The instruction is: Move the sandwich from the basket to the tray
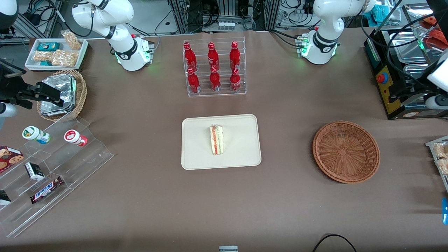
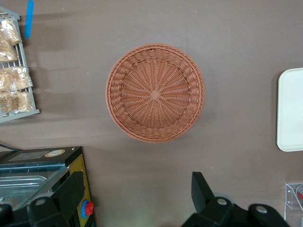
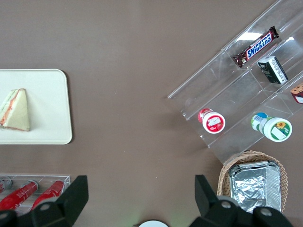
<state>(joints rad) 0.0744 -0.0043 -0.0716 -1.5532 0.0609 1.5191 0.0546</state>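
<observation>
A: Sandwich lies on its side in the middle of the tray, so placement looks done.

B: The basket sits bare on the desk; above it the pincer hangs wide, holding nothing.

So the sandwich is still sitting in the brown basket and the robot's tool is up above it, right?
Not quite. The wicker basket is empty; the front view shows the sandwich lying on the cream tray. The tool is indeed up above the basket, fingers open, holding nothing.
</observation>
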